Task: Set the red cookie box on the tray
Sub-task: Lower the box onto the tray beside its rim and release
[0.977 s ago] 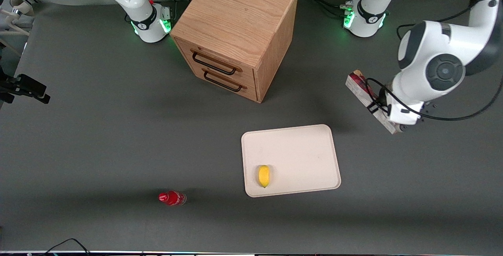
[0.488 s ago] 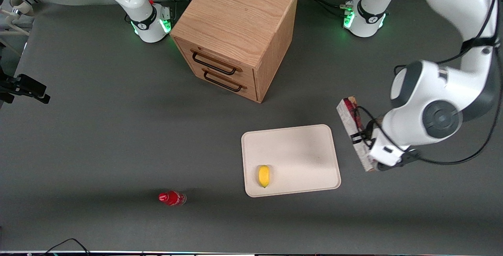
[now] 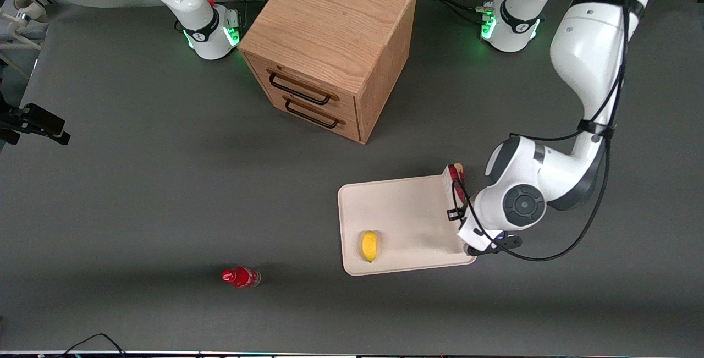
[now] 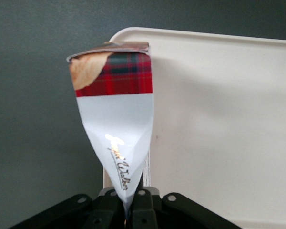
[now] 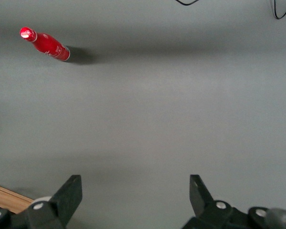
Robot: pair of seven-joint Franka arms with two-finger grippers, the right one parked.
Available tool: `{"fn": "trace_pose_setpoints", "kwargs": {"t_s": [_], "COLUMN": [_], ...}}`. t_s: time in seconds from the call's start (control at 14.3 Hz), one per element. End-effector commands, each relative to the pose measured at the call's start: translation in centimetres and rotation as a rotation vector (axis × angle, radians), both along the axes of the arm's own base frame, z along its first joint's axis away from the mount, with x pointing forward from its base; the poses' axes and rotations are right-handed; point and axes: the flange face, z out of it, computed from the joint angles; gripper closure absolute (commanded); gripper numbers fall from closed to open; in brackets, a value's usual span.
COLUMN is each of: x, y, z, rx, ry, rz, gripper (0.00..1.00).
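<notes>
Because the flat cream-white tray (image 3: 407,209) is the goal, the gripper (image 3: 458,216) pinches the long red-and-white cardboard cookie box (image 3: 453,187) mid-right of frame. Box hangs over tray's edge nearest the working arm, prob. for set-down.

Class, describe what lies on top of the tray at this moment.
A lemon lies on the tray. The gripper, shut on the red cookie box, holds it over the tray's edge at the working arm's end. The arm hides only the tray's right edge.

Dark table (image 3: 137,193) bears cabinet (image 3: 330,44), tray (image 3: 407,209), red bottle (image 3: 241,277).
</notes>
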Motion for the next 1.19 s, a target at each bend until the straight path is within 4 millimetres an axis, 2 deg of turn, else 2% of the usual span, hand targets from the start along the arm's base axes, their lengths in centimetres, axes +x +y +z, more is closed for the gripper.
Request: {"fn": "trace_pose_setpoints", "kwargs": {"t_s": [0.0,0.07,0.14,0.21,0.49,0.7,0.84,0.98,1.12], "x": [0.7,0.6,0.6,0.5,1.2,1.0,0.3,-0.9,-2.7], "y": [-0.1,-0.1,0.0,0.0,2.2,4.8,6.8,9.9,15.2], "z": [-0.8,-1.5,-1.9,-1.9,0.9,5.7,10.7,15.6,21.1], "rx": [0.033,0.035,0.038,0.040,0.029,0.023,0.034,0.022,0.002], "ry": [-0.024,-0.015,-0.009,-0.009,-0.002,0.057,0.056,0.094,0.121], "rz": [-0.001,-0.004,-0.004,-0.006,0.042,0.082,0.099,0.058,0.004], "gripper": [1.00,0.97,0.29,0.00,0.00,0.00,0.00,0.00,0.00]}}
